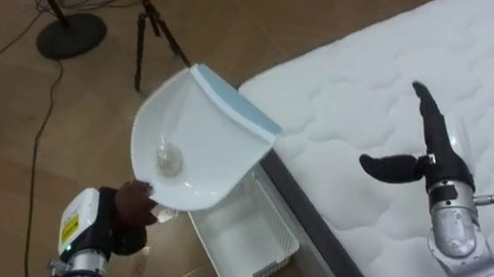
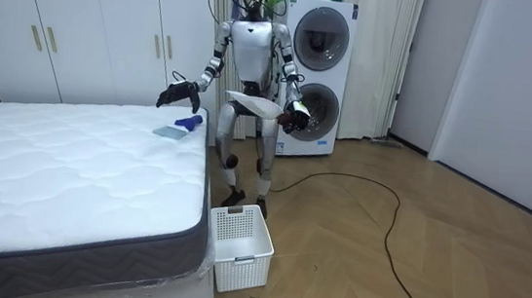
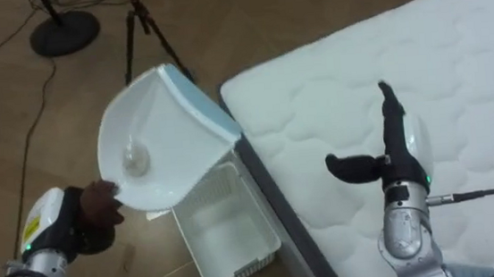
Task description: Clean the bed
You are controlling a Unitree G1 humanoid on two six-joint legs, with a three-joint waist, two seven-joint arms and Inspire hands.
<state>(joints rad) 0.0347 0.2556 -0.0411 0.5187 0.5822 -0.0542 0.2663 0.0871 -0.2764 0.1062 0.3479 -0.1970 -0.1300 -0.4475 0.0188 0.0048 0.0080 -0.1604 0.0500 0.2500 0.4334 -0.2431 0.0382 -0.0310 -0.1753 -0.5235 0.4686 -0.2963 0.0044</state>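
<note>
Step in hand, by my read: emptying swept-up litter. L hand point(image 1: 126, 214) has its fingers curled round the handle of a white dustpan point(image 1: 201, 129) w/ a blue lip, held up over a white basket point(image 1: 238, 240) on the floor point(image 1: 13, 132), just left of the bed point(image 1: 358, 75). A small pale lump point(image 1: 169, 160) sits deep in the pan, at the handle end, not yet in the basket. The pan's mouth points up and right, so nothing can slide out as it sits.

Next move prob. calls for rolling the wrist so the blue lip drops below the handle, keeping the mouth over the basket and not the floor or the bed edge.

R hand point(image 1: 429, 154) hovers over the mattress, fingers straight, thumb out wide, holding nothing.

Surface: white quilted mattress, dark band round its side. On its far corner lie a blue thing point(image 2: 187, 121) and a pale pad point(image 2: 170, 132); can't tell what they are.

Room: wood floor, tripod point(image 1: 150, 30) and round stand base point(image 1: 72, 34) far left; washer stack point(image 2: 314, 75) behind the robot, white wardrobe point(image 2: 91, 30) along the wall.
</note>
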